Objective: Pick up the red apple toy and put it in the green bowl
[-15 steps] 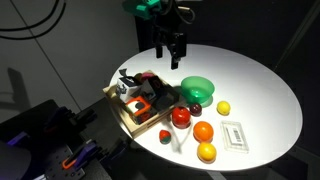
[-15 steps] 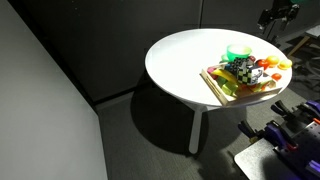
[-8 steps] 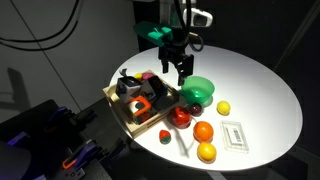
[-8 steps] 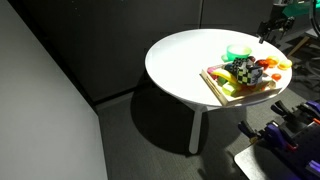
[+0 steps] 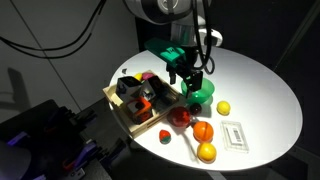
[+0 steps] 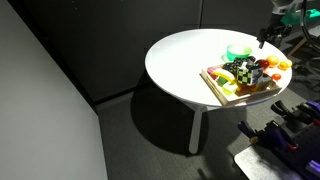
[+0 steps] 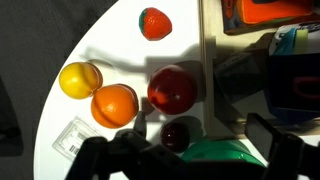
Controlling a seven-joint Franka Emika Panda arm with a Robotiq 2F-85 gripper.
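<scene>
The red apple toy point(image 5: 181, 117) is a glossy red round fruit on the white table, between the wooden tray and the orange ball. In the wrist view it point(image 7: 172, 89) lies just beyond the jaws. The green bowl point(image 5: 203, 92) stands right behind it, its rim at the bottom of the wrist view point(image 7: 225, 156); it also shows in an exterior view point(image 6: 238, 50). My gripper point(image 5: 190, 80) hangs open and empty well above the bowl's edge nearest the apple, not touching the apple. Its fingers frame the bottom of the wrist view point(image 7: 200, 148).
An orange ball point(image 7: 115, 105), a yellow fruit point(image 7: 80, 79) and a small red strawberry piece point(image 7: 154, 22) lie near the apple. A smaller dark red ball point(image 7: 180, 135) sits against the bowl. A wooden tray point(image 5: 128, 113) of toys is beside them. A white card point(image 5: 234, 134) lies near the table edge.
My gripper has come down and forward from the table's far side to well above the green bowl and the apple. The fruits and bowl have not moved.
</scene>
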